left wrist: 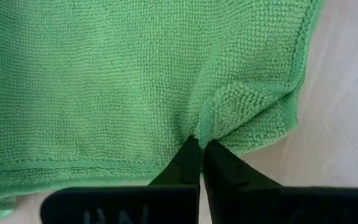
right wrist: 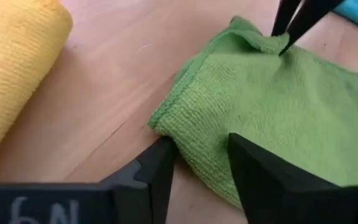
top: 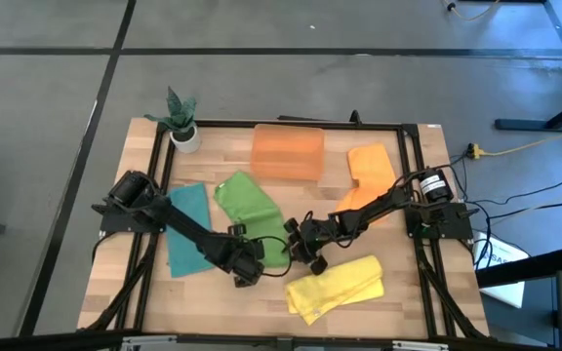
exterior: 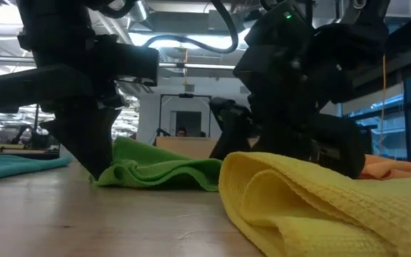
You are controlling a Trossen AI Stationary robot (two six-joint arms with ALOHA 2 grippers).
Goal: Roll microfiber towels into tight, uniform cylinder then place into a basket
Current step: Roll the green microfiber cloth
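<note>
Two grippers meet at the near edge of the green towel (top: 252, 216), and what your next move turns on is that each is at a different corner of that edge. Your left gripper (left wrist: 201, 144) has its fingers pressed together on a small raised fold at the towel's near left corner, with the cloth spreading away from the fingertips toward the back of the table. Your right gripper (right wrist: 201, 146) stands just beside it at the near right corner, its jaws partly open and straddling the folded edge, cloth lying between the fingers (right wrist: 160, 163) but not clearly clamped yet. The towel's long axis runs away from you, slanting toward the far left, so a roll begun here would travel along that axis. Close by on the right lies the yellow towel (top: 338, 287), bunched and apart from both grippers. To the left, under the left arm, is the teal towel (top: 187, 229); the orange towel (top: 371, 172) lies under the right arm. Farthest off, the basket (top: 288, 151) sits at the back, close to the green towel's far end.
</note>
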